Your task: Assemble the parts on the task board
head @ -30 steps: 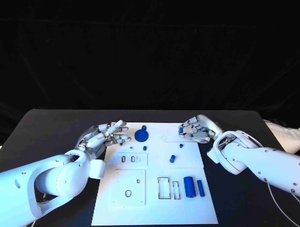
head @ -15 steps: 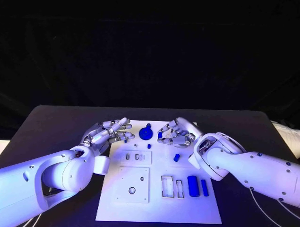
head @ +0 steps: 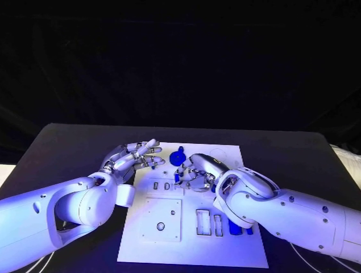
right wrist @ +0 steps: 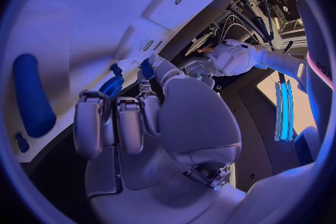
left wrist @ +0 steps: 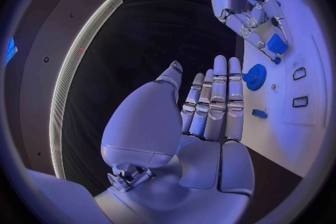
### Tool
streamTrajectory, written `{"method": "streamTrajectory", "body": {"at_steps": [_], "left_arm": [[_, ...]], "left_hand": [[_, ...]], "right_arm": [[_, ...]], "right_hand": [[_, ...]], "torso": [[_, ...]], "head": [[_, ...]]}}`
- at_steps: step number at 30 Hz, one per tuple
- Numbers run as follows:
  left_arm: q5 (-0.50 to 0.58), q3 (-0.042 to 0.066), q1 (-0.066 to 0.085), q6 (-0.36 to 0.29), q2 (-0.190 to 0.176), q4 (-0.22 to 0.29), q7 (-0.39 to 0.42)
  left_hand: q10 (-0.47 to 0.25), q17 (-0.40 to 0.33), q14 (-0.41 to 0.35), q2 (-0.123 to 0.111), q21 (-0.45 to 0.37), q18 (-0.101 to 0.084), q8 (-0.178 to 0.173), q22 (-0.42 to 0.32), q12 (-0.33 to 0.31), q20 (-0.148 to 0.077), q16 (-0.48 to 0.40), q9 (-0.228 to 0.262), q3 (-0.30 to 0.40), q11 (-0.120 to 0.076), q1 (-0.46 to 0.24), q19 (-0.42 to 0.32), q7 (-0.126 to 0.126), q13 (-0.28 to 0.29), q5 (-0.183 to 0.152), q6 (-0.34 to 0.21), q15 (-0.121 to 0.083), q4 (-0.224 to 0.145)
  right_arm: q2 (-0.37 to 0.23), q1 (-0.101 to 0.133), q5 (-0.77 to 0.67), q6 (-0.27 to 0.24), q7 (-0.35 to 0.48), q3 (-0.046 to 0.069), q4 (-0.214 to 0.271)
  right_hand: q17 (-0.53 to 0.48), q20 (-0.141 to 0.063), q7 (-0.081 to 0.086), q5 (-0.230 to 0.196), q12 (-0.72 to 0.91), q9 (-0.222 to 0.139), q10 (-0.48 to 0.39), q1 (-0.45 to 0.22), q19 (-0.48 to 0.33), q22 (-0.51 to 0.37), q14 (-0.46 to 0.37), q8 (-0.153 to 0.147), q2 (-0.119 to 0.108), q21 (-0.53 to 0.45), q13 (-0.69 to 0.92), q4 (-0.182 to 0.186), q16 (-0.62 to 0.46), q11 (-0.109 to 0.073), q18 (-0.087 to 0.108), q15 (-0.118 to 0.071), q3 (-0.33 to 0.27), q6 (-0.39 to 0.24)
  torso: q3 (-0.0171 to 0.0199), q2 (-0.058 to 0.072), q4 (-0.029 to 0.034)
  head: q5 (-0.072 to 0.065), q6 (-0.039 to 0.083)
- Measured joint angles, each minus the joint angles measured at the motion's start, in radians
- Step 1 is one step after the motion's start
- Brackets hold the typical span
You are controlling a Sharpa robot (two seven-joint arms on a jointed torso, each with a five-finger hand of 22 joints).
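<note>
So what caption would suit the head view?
Right hand holds a small blue part over the white task board; left hand hovers open beside it.

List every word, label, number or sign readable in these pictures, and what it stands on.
None can be read. The white board, the blue parts such as the gear, and both robot hands bear no legible print. Dark marks at the right wrist view's edge are too cut off to read.

Black surface (head: 74, 148) under everything, matte and dark. Beyond its right edge, near the lower corner, a crumpled white cloth or bag (head: 359, 165). Behind the surface, black backdrop (head: 180, 62).
</note>
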Motion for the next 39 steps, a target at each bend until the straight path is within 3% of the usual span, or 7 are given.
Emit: {"method": "streamTrajectory", "body": {"at_steps": [10, 34, 39], "left_arm": [[0.0, 0.0, 0.0, 0.0, 0.002, 0.0, 0.0], [0.0, 0.0, 0.0, 0.0, 0.003, 0.002, 0.0], [0.0, 0.0, 0.0, 0.0, 0.003, 0.003, -0.001]], "left_hand": [[0.0, 0.0, 0.0, 0.0, 0.0, 0.0, 0.0, 0.0, 0.0, 0.0, 0.0, 0.0, 0.0, 0.0, 0.0, 0.0, 0.0, 0.0, 0.0, 0.0, 0.0, 0.0], [0.0, 0.0, 0.0, 0.0, 0.0, 0.0, 0.0, 0.0, 0.0, 0.0, 0.0, 0.0, 0.0, 0.0, 0.0, 0.0, 0.0, 0.0, 0.0, 0.0, 0.0, 0.0], [0.0, 0.003, 0.0, 0.004, 0.0, 0.0, 0.0, 0.0, 0.0, 0.0, 0.0, 0.0, -0.003, 0.0, 0.004, 0.0, 0.0, 0.0, 0.0, 0.0, 0.0, -0.003]], "right_arm": [[0.033, -0.005, -0.068, 0.015, -0.039, -0.007, -0.018], [0.059, -0.007, -0.119, 0.027, -0.069, -0.014, -0.042], [0.058, -0.007, -0.126, 0.03, -0.073, -0.014, -0.04]], "right_hand": [[0.0, 0.0, -0.003, -0.001, -0.001, 0.009, 0.0, -0.002, 0.0, 0.0, 0.0, -0.007, -0.002, 0.0, 0.0, 0.0, 0.0, 0.0, 0.0, 0.0, 0.0, 0.002], [0.0, 0.0, -0.009, 0.004, -0.004, 0.013, 0.0, -0.002, 0.0, 0.0, 0.0, -0.007, -0.002, 0.0, 0.004, 0.002, -0.004, 0.0, 0.0, 0.0, -0.003, -0.003], [0.0, 0.0, -0.013, 0.004, -0.012, 0.012, 0.0, -0.016, 0.0, -0.002, 0.0, -0.015, -0.013, -0.004, 0.001, 0.005, -0.004, 0.001, 0.0, 0.0, -0.006, 0.002]], "torso": [[0.0012, -0.001, -0.002], [-0.0001, -0.001, -0.001], [-0.0001, -0.001, -0.0009]], "head": [[0.009, -0.007], [0.008, -0.015], [0.007, -0.016]]}}
